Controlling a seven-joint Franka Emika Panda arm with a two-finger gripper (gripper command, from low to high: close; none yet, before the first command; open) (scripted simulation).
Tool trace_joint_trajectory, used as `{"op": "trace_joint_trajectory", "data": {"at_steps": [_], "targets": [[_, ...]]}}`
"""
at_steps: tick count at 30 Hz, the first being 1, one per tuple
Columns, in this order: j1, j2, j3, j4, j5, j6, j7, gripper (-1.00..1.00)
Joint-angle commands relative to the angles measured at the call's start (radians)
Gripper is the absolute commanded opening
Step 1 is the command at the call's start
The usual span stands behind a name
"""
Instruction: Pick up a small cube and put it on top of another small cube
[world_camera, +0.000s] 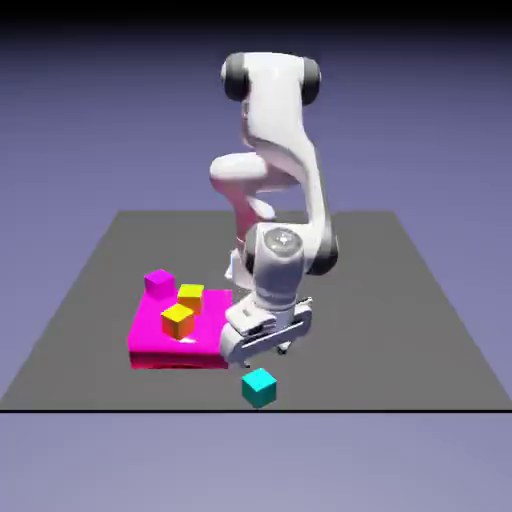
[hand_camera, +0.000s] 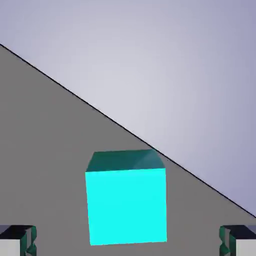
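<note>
The small teal cube (world_camera: 259, 387) rests on the grey table close to its front edge. In the hand view the teal cube (hand_camera: 126, 202) shows large and centred between the two grey fingertips (hand_camera: 17, 241), with a clear gap on each side. My gripper (world_camera: 266, 354) hangs just above and behind the cube, tilted, and it is open with nothing held. In the hand view the gripper (hand_camera: 128, 245) straddles the cube's line without touching it.
A flat magenta slab (world_camera: 150, 340) lies at the exterior view's left of the gripper. An orange cube (world_camera: 177, 320) and a yellow cube (world_camera: 190, 296) sit on it, and a small magenta cube (world_camera: 158, 283) sits at its back. The table's edge (hand_camera: 125, 130) runs just beyond the teal cube.
</note>
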Motion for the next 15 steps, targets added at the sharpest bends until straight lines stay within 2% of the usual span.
{"op": "trace_joint_trajectory", "data": {"at_steps": [1,4,5,10,15], "targets": [[-0.008,0.036,0.006,-0.002,0.007,0.038,-0.004,0.0],[-0.03,0.142,0.025,-0.008,0.027,0.149,-0.014,0.0],[-0.03,0.142,0.025,-0.008,0.027,0.149,-0.014,-1.0],[-0.001,-0.003,-0.001,-0.002,-0.001,-0.001,0.003,-1.0],[-0.038,-0.183,-0.089,-0.104,-0.036,-0.066,0.221,-1.0]]}}
